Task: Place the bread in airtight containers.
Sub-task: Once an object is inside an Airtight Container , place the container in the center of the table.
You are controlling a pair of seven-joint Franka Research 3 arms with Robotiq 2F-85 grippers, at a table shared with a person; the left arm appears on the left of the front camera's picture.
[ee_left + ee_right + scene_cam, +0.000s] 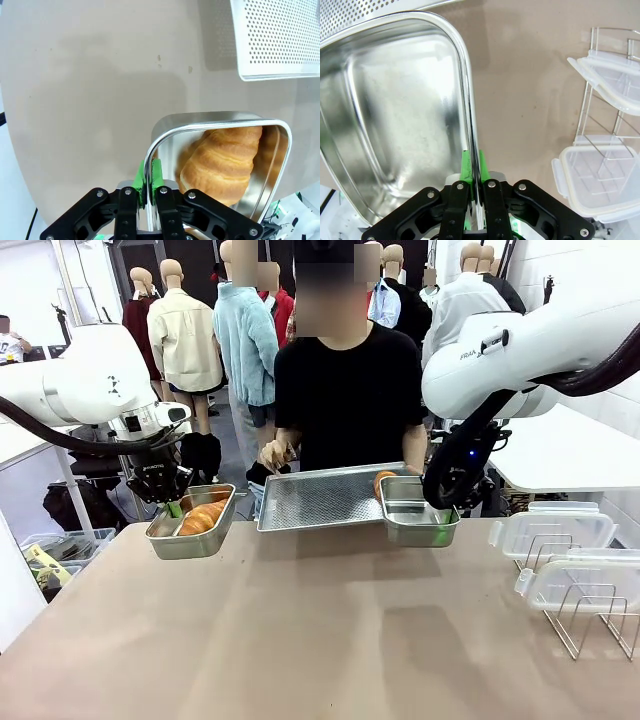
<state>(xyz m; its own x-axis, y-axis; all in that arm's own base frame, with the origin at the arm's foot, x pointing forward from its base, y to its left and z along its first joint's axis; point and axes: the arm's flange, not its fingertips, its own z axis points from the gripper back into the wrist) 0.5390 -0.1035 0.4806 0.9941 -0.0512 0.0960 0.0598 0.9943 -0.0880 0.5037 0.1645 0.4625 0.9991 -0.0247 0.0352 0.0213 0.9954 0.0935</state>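
- The left croissant (pixel 203 517) lay inside the left tin (pixel 190 538). In the left wrist view its lower end was hidden behind the tool's black links. The tin's shiny walls mirrored the crust, so crust and reflection were hard to tell apart.
- The left tin hung in the air, clear of the surface (pixel 300 640).
- The right croissant (pixel 383 483) sat at the right end of the perforated tray (pixel 325 498), half hidden behind the far rim of the right tin (pixel 418 520). Whether it touched the tin could not be told.
- In the right wrist view the right tin's far end was cut off by the picture edge. The part of its floor that showed was bare metal.
- The left tool (pixel 149 177) was closed narrow, its green pads pinching the left tin's rim from inside and outside at the end away from the tray.
- The right tool (pixel 473 167) was likewise clamped narrow on the right tin's long rim, one pad on each side of the wall.
- The person's hand (pixel 275 455) gripped the tray's left far corner. The tray lay between the two tins, tilted, its right edge just beside the right tin.
- Right of the right tin, well apart from it, two clear lids (pixel 553 530) stood stacked in a wire rack (pixel 590 625) at the surface's right side.
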